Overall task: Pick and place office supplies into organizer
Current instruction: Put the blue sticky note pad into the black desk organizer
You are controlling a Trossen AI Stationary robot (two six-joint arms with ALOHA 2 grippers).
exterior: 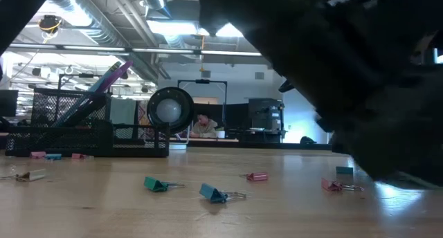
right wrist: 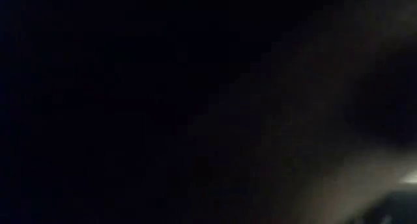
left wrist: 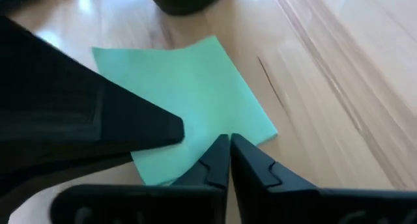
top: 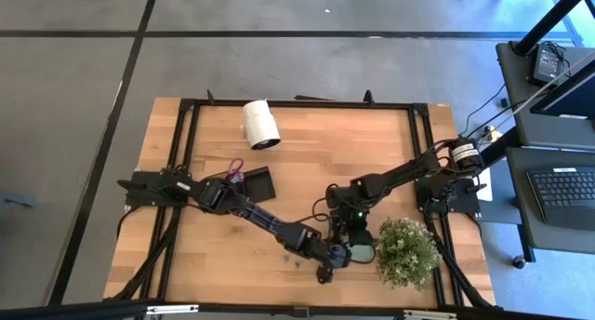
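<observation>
Sticky-note pad (left wrist: 189, 100) lies under closed left gripper (left wrist: 229, 149).

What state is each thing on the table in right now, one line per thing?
Left hand: fingers closed together, tips at the edge of the sticky pad.
Right hand: low beside the plant, fingers hidden.
Light green square sticky-note pad: lying flat on the wood.
Black mesh organizer: upright, purple-handled scissors standing tilted in it.
White cylinder roll: on its side.
Small coloured binder clips: scattered loose on the table.
</observation>
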